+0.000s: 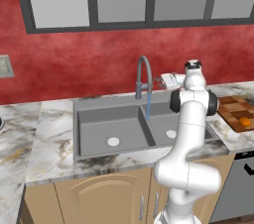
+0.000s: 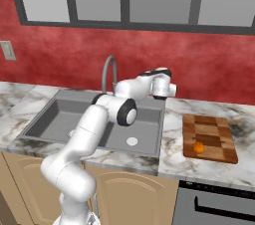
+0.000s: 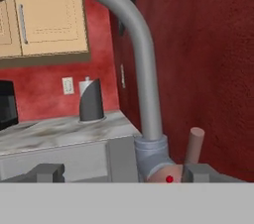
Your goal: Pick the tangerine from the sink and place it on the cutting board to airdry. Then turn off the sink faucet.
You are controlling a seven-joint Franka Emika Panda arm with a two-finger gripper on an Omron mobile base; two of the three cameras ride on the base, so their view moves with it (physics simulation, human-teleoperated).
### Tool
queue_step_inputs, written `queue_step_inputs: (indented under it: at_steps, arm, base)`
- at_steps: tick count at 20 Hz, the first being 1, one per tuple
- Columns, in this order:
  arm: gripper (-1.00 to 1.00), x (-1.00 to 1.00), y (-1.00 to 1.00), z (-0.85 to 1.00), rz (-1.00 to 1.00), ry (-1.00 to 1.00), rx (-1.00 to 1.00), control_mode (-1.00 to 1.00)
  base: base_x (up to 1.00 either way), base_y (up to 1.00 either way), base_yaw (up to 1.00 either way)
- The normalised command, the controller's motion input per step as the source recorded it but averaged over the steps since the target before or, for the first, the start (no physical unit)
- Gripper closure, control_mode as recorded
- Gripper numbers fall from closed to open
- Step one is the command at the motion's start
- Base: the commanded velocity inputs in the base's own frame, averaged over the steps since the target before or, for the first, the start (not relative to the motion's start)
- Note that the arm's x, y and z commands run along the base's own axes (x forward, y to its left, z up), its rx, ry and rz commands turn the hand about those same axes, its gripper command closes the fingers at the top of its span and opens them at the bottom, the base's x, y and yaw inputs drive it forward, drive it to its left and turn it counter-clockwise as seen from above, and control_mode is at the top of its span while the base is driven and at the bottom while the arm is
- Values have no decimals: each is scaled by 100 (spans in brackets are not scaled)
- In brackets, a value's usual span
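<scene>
here one tangerine [image 2: 198,147] sits on the cutting board [image 2: 219,150]; the gripper [image 3: 119,172], wide apart, flanks the faucet [image 3: 144,94] base behind two sink [image 1: 99,119] basins.

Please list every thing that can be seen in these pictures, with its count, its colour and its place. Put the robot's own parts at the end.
sink: 1, grey, two basins, set in the counter.
drain discs: 2, white, one in each basin.
sink faucet: 1, grey, behind the divider; blue water runs from its spout.
faucet handle: 1, pinkish, beside the faucet base, near the wall.
cutting board: 1, checkered brown, on the counter right of the sink.
tangerine: 1, orange, on the cutting board.
counter: 1, marbled white.
wall outlets: 2, pale, on the red walls, left.
arm: 1, white, reaching over the sink.
tool: 1, dark tips, open, at the faucet base.
</scene>
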Motion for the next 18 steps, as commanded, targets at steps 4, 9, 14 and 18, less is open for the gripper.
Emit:
queue_step_inputs:
  at_steps: [4, 9, 14, 18]
  arm:
    - [-100, 3, -18, -21, 0, 0, 0, -100]
    - [-100, 22, -14, -15, 0, 0, 0, -100]
    - [-100, 32, -10, -8, 0, 0, 0, -100]
    - [-100, 29, -6, -5, 0, 0, 0, -100]
  base:
    - [0, 0, 0]
    - [0, 0, 0]
    - [0, 0, 0]
    - [0, 0, 0]
